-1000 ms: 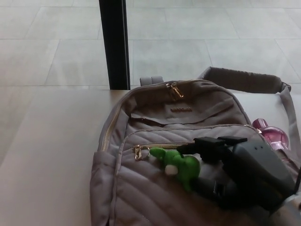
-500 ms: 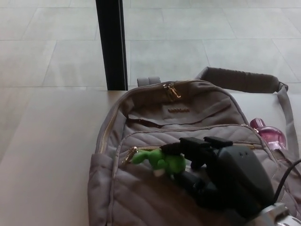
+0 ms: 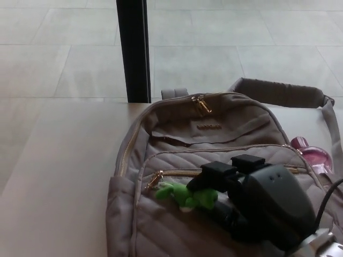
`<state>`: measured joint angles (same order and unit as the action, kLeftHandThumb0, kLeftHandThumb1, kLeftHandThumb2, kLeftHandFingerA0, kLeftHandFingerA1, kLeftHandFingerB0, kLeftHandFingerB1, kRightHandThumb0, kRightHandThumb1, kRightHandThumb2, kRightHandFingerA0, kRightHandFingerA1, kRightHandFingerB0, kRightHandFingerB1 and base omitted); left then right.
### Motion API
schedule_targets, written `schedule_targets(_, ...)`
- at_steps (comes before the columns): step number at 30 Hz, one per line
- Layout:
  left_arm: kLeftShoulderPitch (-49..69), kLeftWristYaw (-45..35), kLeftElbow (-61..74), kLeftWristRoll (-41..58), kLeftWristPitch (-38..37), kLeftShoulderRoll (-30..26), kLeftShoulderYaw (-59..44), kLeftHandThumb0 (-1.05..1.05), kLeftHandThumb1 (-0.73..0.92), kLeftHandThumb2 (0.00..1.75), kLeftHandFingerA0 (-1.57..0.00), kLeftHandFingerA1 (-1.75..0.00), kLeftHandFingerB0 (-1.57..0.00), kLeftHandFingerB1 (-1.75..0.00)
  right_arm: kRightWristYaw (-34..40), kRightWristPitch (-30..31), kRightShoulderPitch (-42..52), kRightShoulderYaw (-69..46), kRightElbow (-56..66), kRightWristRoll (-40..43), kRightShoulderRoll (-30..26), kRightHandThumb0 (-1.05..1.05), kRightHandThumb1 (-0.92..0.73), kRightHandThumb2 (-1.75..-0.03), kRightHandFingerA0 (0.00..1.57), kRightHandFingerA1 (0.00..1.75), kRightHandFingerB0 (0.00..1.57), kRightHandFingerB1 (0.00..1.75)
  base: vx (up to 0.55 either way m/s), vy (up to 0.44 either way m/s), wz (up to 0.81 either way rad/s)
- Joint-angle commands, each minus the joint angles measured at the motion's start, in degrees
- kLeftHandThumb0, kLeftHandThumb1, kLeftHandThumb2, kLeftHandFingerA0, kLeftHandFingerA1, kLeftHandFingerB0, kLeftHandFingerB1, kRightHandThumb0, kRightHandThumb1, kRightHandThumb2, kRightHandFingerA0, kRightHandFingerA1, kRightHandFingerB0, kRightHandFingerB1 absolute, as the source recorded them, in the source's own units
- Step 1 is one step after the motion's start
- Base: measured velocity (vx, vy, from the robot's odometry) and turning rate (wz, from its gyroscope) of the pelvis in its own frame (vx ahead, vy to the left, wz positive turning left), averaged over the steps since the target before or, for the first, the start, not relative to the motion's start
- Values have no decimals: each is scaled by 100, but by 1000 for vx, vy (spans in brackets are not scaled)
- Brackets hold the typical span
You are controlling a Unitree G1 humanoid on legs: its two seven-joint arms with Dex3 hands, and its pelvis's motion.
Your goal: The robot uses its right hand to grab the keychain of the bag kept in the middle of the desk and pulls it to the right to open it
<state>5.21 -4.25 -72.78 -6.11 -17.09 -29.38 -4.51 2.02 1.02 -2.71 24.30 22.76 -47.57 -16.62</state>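
Head view. Grey quilted bag (image 3: 214, 128) lies flat in the middle of the tabletop (image 3: 59, 176); a pink object (image 3: 313, 155) sits just beside its right edge.

Green keychain (image 3: 185, 195) hangs from the gold zipper pull (image 3: 154, 179) at the left end of the front pocket zipper.

Right hand (image 3: 236, 193) has its black fingers (image 3: 214, 174) lying over the right part of the keychain. From this angle I cannot tell whether they have clamped on it or only rest against it. Left hand not in view.

Change over the last second: the hand has moved left across the bag and now overlaps the keychain. The keychain lies flatter, its visible part further left. The zipper pull has not travelled right.

Judgement: grasp phase, pocket still shut. Confirm a firm pinch before pulling right; a loose hold could slip off the soft toy.
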Motion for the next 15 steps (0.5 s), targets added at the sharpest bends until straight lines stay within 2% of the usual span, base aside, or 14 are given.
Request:
schedule_targets(1,5,116,-9,-171,-119,-147,116,-75,78,64,-76,-60,-62,-44,-132,5,356,1,-291,-208,-187,-35,-51,-116,101,175,84,147,0,0,0)
schedule_targets(2,5,127,3,-186,-127,-153,140,-74,79,64,-76,-59,-62,-44,165,-161,383,-40,-396,-126,-131,-34,-54,-114,106,175,87,137,0,0,0)
schedule_targets(3,0,140,1,-185,-124,-152,153,-72,78,64,-77,-58,-62,-44,295,-232,400,-67,-444,-64,-85,-37,-50,-121,104,175,83,149,0,0,0)
schedule_targets(4,-7,151,-9,-176,-116,-148,157,-72,78,64,-77,-58,-62,-44,304,-242,408,-82,-454,-31,-54,-37,-50,-121,104,175,83,149,0,0,0)
schedule_targets(5,3,157,-17,-198,-121,-159,187,-73,79,64,-76,-58,-63,-44,411,-314,430,-100,-493,-6,-23,-34,-55,-117,107,175,87,134,0,0,0)
schedule_targets(6,4,132,-26,-180,-112,-159,183,-73,79,64,-75,-58,-62,-44,452,-333,439,-120,-495,13,12,-35,-53,-122,107,175,85,141,0,0,0)
schedule_targets(10,10,31,-30,-159,-118,-169,200,-74,80,64,-73,-56,-60,-43,721,-512,457,-233,-582,210,190,-31,-50,-122,109,175,90,134,0,0,0)
schedule_targets(12,30,72,-16,-227,-166,-196,276,-73,81,65,-74,-60,-60,-43,805,-408,463,-296,-517,200,404,-34,-50,-123,106,175,85,147,0,0,0)
schedule_targets(13,33,79,-15,-228,-173,-199,290,-73,81,65,-74,-60,-60,-43,822,-435,469,-318,-524,223,442,-34,-50,-123,106,175,85,147,0,0,0)
schedule_targets(14,64,31,3,-192,-167,-208,278,-73,81,65,-74,-61,-60,-44,854,-329,486,-377,-437,292,622,-31,-50,-125,103,175,76,169,0,0,0)
schedule_targets(15,56,15,-11,-158,-117,-201,261,-74,80,64,-74,-61,-59,-43,836,-229,490,-439,-332,375,773,-30,-48,-126,102,175,75,171,0,0,0)
